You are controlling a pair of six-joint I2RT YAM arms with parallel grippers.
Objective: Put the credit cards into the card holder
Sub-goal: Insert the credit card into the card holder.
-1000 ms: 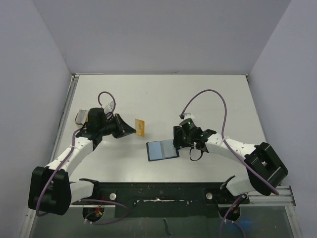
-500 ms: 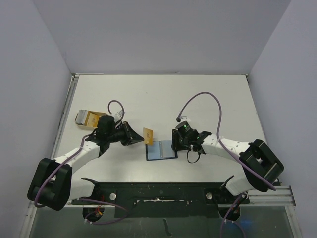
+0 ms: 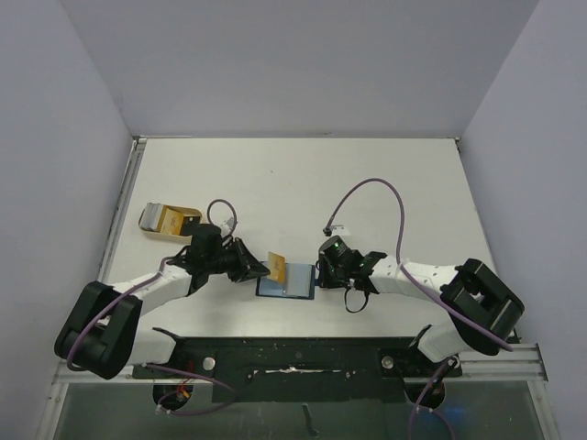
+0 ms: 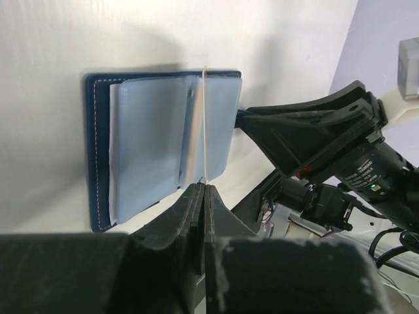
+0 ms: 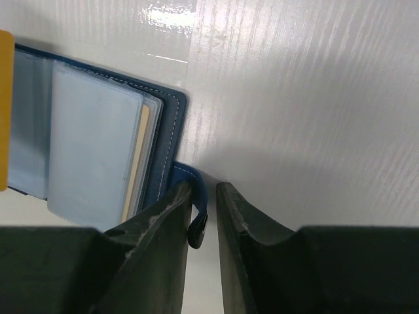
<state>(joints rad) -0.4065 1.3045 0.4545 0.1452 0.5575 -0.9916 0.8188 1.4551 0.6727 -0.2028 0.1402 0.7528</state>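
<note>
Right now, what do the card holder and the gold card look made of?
Card holder: probably leather or faux leather, matte navy with pale edge stitching; inner pockets look like soft translucent plastic. Gold card: likely rigid plastic, thin and straight edge-on in the left wrist view.

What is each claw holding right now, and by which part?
The left claw pinches the gold card by its near edge, over the open card holder. The right claw grips the card holder by its snap tab.

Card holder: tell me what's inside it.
Light blue sleeves and a tan edge tucked between them. The gold card in the left gripper blocks part; other contents cannot be told.
</note>
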